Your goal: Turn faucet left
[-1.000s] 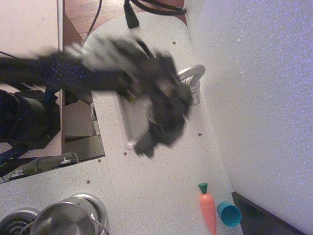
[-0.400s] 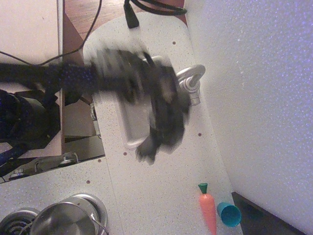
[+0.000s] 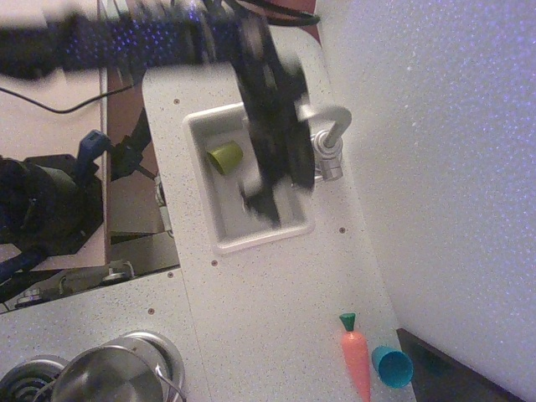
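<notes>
The faucet [image 3: 328, 138] is a small shiny silver tap with an arched spout, standing at the right rim of the white toy sink [image 3: 251, 239]. Its spout curves up and to the left over the basin. My black arm reaches in from the top left and is blurred by motion. My gripper [image 3: 261, 201] hangs over the basin just left of the faucet base. The blur hides whether its jaws are open or shut. I cannot tell if it touches the faucet.
A green cup [image 3: 224, 156] lies in the sink. A toy carrot [image 3: 356, 358] and a teal cup [image 3: 391, 366] lie at the bottom right by the wall. Steel pots [image 3: 109, 373] stand at the bottom left. A cable [image 3: 224, 29] lies at the top.
My arm has swung upward and toward the top edge, uncovering the sink and the green cup. The gripper now points down beside the faucet. The faucet spout looks much the same.
</notes>
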### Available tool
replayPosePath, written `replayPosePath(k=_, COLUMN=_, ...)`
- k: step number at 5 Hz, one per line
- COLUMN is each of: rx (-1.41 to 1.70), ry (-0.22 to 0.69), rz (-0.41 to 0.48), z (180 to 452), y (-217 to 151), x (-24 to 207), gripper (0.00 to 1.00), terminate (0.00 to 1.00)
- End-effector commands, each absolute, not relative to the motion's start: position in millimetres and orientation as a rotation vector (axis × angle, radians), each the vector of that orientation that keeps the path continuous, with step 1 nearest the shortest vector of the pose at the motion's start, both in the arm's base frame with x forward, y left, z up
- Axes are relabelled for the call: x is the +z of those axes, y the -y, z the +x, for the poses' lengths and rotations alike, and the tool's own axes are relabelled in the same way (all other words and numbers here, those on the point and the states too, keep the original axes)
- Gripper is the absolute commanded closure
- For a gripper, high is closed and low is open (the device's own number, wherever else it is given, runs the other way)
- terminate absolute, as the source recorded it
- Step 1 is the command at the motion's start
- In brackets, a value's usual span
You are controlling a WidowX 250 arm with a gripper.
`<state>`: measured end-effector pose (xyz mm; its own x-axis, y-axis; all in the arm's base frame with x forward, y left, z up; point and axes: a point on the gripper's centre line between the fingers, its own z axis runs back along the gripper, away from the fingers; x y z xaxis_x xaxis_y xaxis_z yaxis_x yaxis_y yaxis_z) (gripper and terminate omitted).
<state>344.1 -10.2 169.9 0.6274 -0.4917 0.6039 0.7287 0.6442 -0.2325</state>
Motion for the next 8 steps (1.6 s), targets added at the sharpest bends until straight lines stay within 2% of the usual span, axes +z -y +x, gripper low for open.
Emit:
replayPosePath(k=1, rx=-0.723, ry=0.559, rz=-0.418, z=355.1, y=-19.5, x=186.3, gripper=0.0, terminate=0.0)
replayPosePath(k=5, rx=-0.757, ry=0.507, rz=-0.364, z=374.0, y=-13.7, x=181.8, gripper=0.0, terminate=0.0)
replayPosePath(k=6, rx=-0.737, ry=0.549, rz=-0.335, z=380.9, y=-23.2, x=189.1, gripper=0.0, terminate=0.0)
replayPosePath(k=7, rx=-0.68, ry=0.608, rz=-0.275, z=373.4, y=-55.2, x=213.9, gripper=0.0, terminate=0.0)
replayPosePath(k=8, rx=-0.654, ry=0.615, rz=-0.248, z=364.3, y=-70.6, x=221.8, gripper=0.0, terminate=0.0)
